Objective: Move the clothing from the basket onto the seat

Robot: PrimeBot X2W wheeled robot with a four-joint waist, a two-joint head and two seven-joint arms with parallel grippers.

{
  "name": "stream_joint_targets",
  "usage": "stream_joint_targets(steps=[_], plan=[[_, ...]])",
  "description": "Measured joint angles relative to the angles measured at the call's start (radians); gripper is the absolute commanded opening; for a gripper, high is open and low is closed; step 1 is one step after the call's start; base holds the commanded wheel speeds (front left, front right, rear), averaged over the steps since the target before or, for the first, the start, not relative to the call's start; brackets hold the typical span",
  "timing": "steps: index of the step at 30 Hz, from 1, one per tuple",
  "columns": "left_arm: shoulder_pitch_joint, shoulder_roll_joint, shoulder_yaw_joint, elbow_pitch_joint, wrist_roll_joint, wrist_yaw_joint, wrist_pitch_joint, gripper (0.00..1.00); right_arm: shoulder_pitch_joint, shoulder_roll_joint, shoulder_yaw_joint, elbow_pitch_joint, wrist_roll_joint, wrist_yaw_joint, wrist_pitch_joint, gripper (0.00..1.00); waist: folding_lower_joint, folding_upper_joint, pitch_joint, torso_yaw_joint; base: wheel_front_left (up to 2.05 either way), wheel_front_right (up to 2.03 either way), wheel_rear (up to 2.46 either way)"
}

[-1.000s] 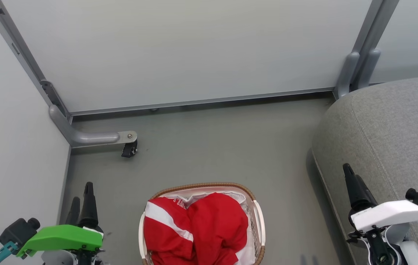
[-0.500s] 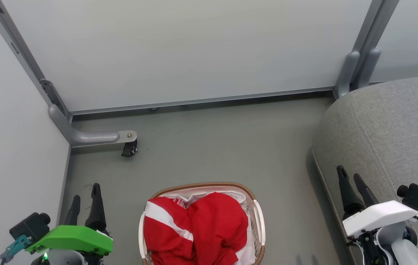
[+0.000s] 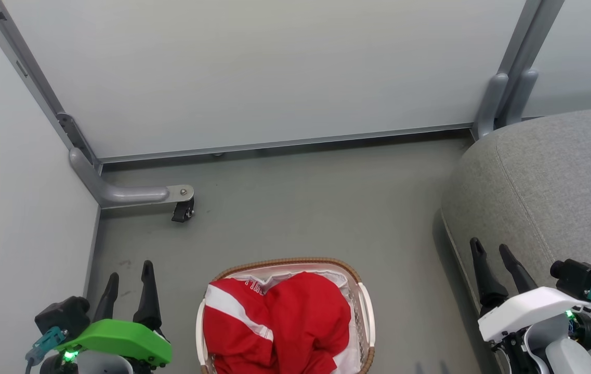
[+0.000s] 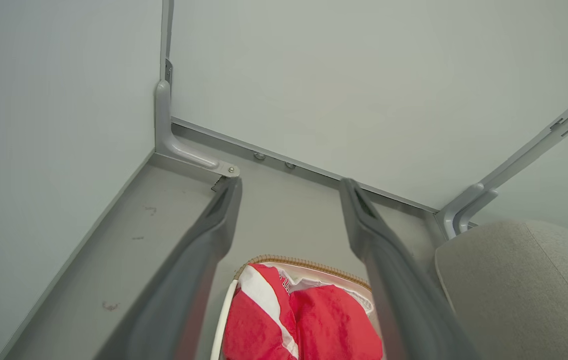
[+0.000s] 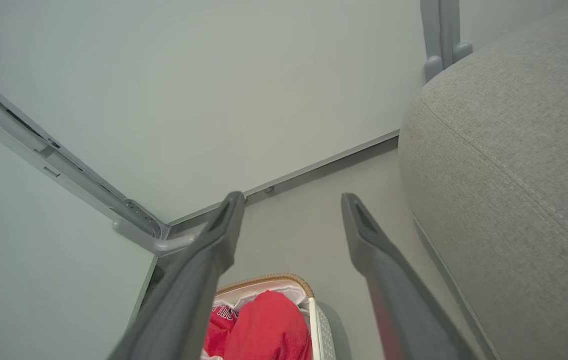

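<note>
Lying heaped in the basket [image 3: 285,261] on the floor between both arms, the clothing [image 3: 279,322] sits to the right of the spread, empty left gripper [image 3: 130,270], seemingly nearer it than the equally spread right gripper [image 3: 489,245] by the seat [image 3: 560,182].

A grey floor [image 3: 300,208] carries a white laundry basket [image 3: 285,261] at bottom centre, a grey seat [image 3: 560,182] along the right edge and a partition's black caster [image 3: 183,210] at middle left, each standing apart.
</note>
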Motion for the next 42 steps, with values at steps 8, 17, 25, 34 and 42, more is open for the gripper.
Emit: stream_joint_targets(steps=[8,17,25,34,42], plan=[[0.000,0.001,-0.010,-0.005,0.075,0.005,-0.020,1.00,0.000,0.001,0.003,-0.001,-0.082,0.000,-0.020,1.00,0.0000,0.0000,0.001,-0.002,0.00,0.00,0.00],[0.001,-0.003,-0.012,-0.009,0.155,0.007,-0.042,1.00,0.000,0.004,0.013,0.000,-0.175,0.000,-0.043,1.00,0.0000,0.0000,0.002,-0.003,0.00,0.00,0.00],[0.009,-0.012,-0.010,-0.015,0.220,0.003,-0.059,1.00,0.000,0.004,0.025,0.006,-0.242,0.000,-0.061,1.00,0.0000,0.0000,0.002,-0.004,0.00,0.00,0.00],[0.024,-0.026,-0.007,-0.013,0.286,-0.007,-0.080,1.00,0.000,0.005,0.035,0.018,-0.316,0.000,-0.081,1.00,0.0000,0.0000,-0.001,-0.011,0.00,0.00,0.00],[0.038,-0.031,-0.002,0.002,0.337,-0.015,-0.095,1.00,0.001,0.007,0.039,0.033,-0.372,0.000,-0.095,1.00,0.0000,0.0000,0.000,-0.015,0.00,0.00,0.00]])
